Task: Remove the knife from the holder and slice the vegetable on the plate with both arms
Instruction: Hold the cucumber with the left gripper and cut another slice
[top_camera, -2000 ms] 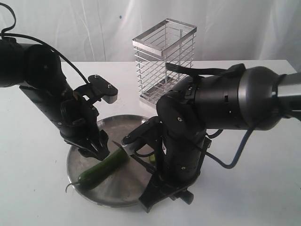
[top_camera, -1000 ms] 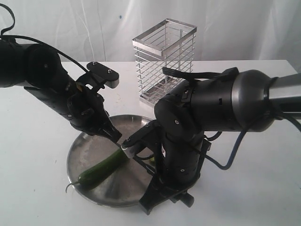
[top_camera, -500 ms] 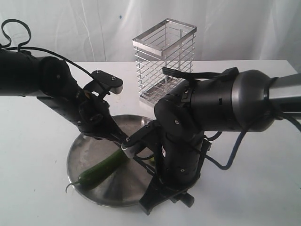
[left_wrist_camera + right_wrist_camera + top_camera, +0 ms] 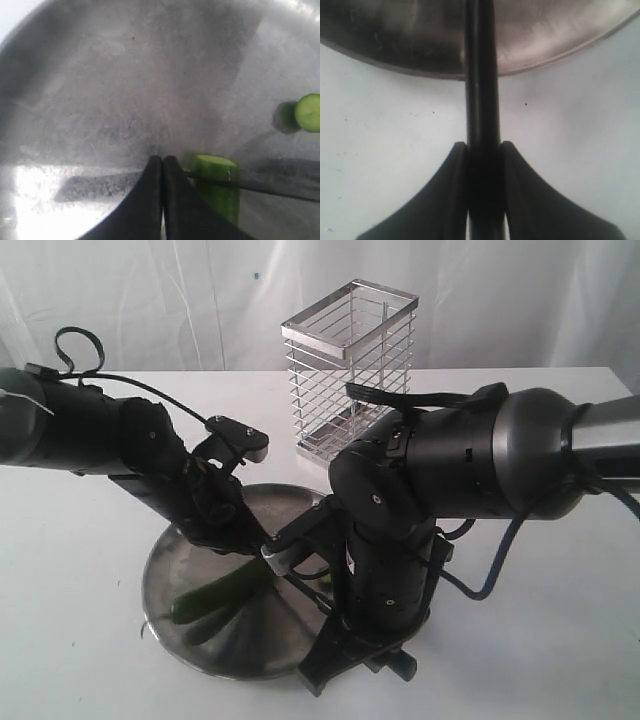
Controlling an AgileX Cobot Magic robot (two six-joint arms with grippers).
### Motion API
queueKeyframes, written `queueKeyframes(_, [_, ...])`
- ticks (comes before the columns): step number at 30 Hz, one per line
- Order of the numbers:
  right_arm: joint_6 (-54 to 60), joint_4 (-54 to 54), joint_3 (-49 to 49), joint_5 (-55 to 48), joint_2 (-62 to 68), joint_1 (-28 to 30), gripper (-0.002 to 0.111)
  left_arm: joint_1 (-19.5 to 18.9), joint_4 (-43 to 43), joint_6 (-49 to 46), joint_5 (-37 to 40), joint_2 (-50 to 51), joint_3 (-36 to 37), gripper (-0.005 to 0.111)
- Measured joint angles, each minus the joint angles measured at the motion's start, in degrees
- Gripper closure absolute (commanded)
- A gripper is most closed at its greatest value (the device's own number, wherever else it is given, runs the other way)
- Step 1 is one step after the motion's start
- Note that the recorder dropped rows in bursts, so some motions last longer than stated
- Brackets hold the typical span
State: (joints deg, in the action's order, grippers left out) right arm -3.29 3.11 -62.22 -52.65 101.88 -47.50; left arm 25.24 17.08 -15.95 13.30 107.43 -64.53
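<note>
Right hand (image 4: 482, 150) clamps the knife (image 4: 481, 75) by its handle, blade reaching out over the plate (image 4: 560, 30). Left hand (image 4: 163, 165) is pinched closed, empty, tips low over the plate, chili (image 4: 216, 185) just beside them with the blade across its cut end. Cut slice (image 4: 308, 112) lies apart. Holder (image 4: 350, 370) stands on worktop (image 4: 80, 640) beyond both hands.

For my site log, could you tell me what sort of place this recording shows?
Probably a lab test bench staged as a kitchen task rather than a real kitchen: a bare white table, a draped white backdrop, and only a wire holder and steel plate.
</note>
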Motion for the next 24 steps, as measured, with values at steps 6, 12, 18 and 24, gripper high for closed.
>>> queueKeyframes(6, [-0.1, 0.0, 0.0, -0.5, 0.0, 0.0, 0.108, 0.0, 0.0, -0.5, 0.8, -1.9, 0.0, 0.106])
queueKeyframes(12, [-0.1, 0.0, 0.0, -0.6, 0.0, 0.0, 0.108, 0.0, 0.0, -0.5, 0.6, -5.1, 0.0, 0.106])
queueKeyframes(18, [-0.1, 0.0, 0.0, -0.6, 0.0, 0.0, 0.108, 0.0, 0.0, -0.5, 0.2, -3.0, 0.0, 0.106])
queueKeyframes(24, [-0.1, -0.4, 0.0, -1.3, 0.0, 0.0, 0.108, 0.0, 0.0, -0.5, -0.4, 2.0, 0.0, 0.106])
